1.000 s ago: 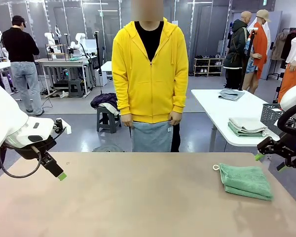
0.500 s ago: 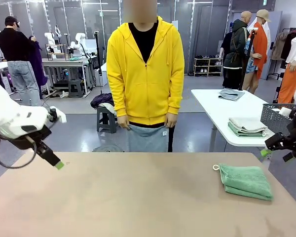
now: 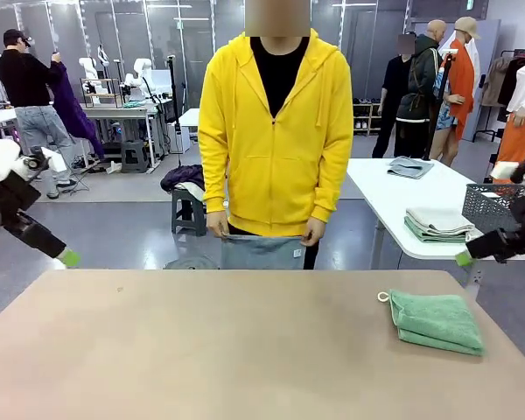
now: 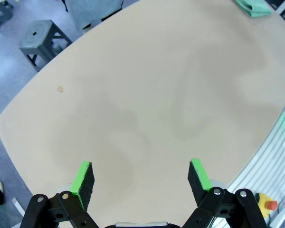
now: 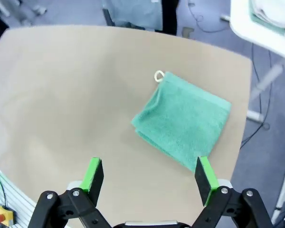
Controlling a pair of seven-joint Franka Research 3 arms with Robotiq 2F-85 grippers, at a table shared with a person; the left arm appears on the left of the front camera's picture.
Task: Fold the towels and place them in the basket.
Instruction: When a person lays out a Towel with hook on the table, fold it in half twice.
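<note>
Above the table (image 4: 147, 95), the left gripper (image 4: 140, 172) holds its jaws wide apart and empty. So does the right gripper (image 5: 148, 172), facing the folded mint green towel (image 5: 185, 118) that lies at the table's right end. At the table's far edge a person holds the grey-blue towel (image 3: 262, 252); the print on its white label (image 3: 296, 255) is too small to read. Beyond the table's right end stands the basket (image 3: 483, 208), its contents unclear.

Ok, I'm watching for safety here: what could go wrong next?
The folded green towel lies near the table's right edge; a pinch by the open right gripper might catch only the top layer and unfold it.
The person holds the grey-blue towel at the far edge; an arm reaching there could meet their hands.
</note>
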